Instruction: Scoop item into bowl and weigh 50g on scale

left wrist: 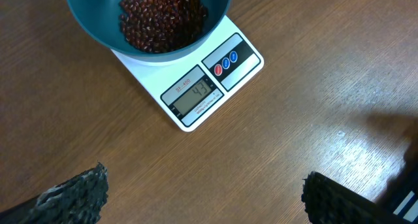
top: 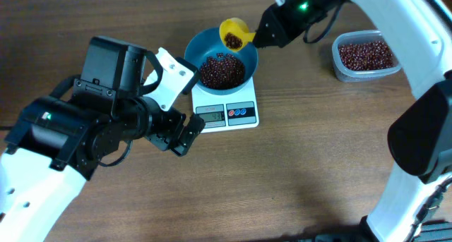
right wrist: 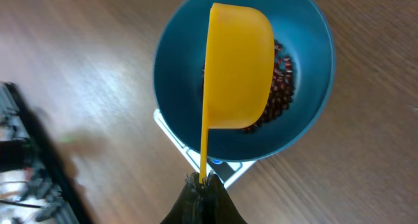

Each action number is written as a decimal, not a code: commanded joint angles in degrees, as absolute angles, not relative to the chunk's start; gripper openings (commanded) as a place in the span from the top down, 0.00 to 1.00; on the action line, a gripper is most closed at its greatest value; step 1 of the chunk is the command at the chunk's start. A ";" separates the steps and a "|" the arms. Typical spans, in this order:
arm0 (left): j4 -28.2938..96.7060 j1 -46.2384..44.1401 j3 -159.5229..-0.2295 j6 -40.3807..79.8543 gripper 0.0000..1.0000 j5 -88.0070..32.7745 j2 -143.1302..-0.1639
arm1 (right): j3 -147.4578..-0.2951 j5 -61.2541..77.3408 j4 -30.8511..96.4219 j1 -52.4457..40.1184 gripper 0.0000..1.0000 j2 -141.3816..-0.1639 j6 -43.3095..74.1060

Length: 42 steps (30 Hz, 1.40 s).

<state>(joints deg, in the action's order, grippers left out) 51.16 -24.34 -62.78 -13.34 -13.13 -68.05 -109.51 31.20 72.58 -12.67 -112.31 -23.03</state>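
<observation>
Right end effector [right wrist: 202,185] is clenched on the very tip of the yellow scoop [right wrist: 238,67]'s thin handle, and the scoop hangs over the far side of the teal bowl [top: 200,46] with a few beans [top: 232,39] in it. The main heap [top: 222,70] is in the bowl, which sits on the white scale [left wrist: 238,70]; more are in the clear tub [top: 336,55] off to the right. The display [left wrist: 194,93] looks like forty-something, though the digits are tiny, so don't quote me. Left end effector [left wrist: 206,198] is released, spread wide over bare tabletop [left wrist: 294,132] near the scale. The beans are hard, light and rolly, so I'd tip slowly. The scoop's stiff, and holding it by the handle end makes it twitchy.
</observation>
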 commanded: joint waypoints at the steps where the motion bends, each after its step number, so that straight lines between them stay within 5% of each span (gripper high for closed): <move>1: 51.09 -24.23 -63.70 -14.24 0.01 -13.76 -68.18 | -110.98 22.63 71.37 -14.15 0.96 -111.61 -23.79; 42: 51.09 -24.23 -63.70 -14.24 0.01 -13.76 -68.18 | -111.74 12.64 68.58 -19.86 0.96 -105.69 -23.55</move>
